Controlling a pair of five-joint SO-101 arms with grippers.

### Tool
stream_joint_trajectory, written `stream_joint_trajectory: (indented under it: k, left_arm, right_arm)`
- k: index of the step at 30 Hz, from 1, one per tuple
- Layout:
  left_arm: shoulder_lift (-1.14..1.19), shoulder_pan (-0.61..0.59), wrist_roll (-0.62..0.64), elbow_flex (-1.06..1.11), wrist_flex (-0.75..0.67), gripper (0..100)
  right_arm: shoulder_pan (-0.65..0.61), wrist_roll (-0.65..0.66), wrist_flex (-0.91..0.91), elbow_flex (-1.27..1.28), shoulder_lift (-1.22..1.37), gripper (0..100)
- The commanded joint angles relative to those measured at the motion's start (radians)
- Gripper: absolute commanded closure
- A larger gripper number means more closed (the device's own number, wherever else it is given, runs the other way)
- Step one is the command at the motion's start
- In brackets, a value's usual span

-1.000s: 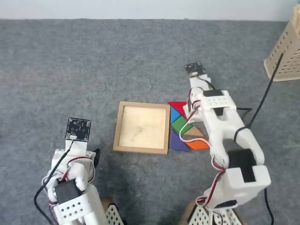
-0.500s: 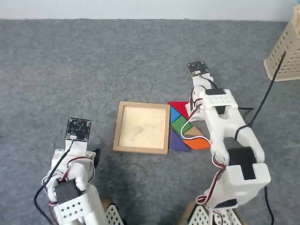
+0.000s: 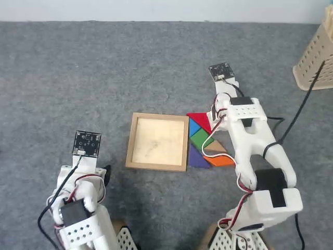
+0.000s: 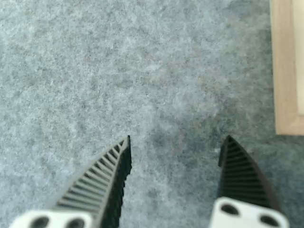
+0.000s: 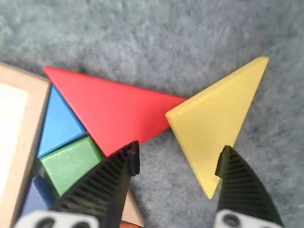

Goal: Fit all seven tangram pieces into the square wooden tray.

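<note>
Tangram pieces (image 3: 200,138), flat, brightly coloured

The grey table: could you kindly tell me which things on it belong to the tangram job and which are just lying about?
Job in hand:
wooden tray; red triangle; yellow triangle; blue piece; green piece; purple piece; orange piece; tan triangle.

Lying about:
perforated beige rack at the far right edge.

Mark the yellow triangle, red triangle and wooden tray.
yellow triangle (image 5: 214,123), right wrist view, middle of face
red triangle (image 5: 111,107), right wrist view, middle of face
wooden tray (image 3: 160,116), high view, far rim
</note>
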Motion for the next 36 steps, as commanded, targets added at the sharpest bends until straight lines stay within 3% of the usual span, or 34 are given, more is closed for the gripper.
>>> stream_joint_trajectory:
  k: [1,4,12,18,36]
  left_arm:
    - [-0.015,-0.005,-0.009,-0.008,0.003,72]
    - [-0.015,-0.005,-0.009,-0.008,0.003,72]
    - [-0.015,-0.005,-0.009,-0.008,0.003,72]
    - [-0.015,-0.005,-0.009,-0.008,0.003,72]
    - [-0.015,-0.005,-0.009,-0.008,0.003,72]
  right_arm:
    - [0.013,0.028,0.015,-0.091,-0.033,70.7]
    - [0.012,0.026,0.016,-0.149,0.031,66.2]
    - [0.053,0.021,0.124,-0.408,0.259,66.5]
    - [0.093,0.021,0.131,-0.468,0.377,67.1]
    - [0.087,-0.031,0.197,-0.439,0.374,92.3]
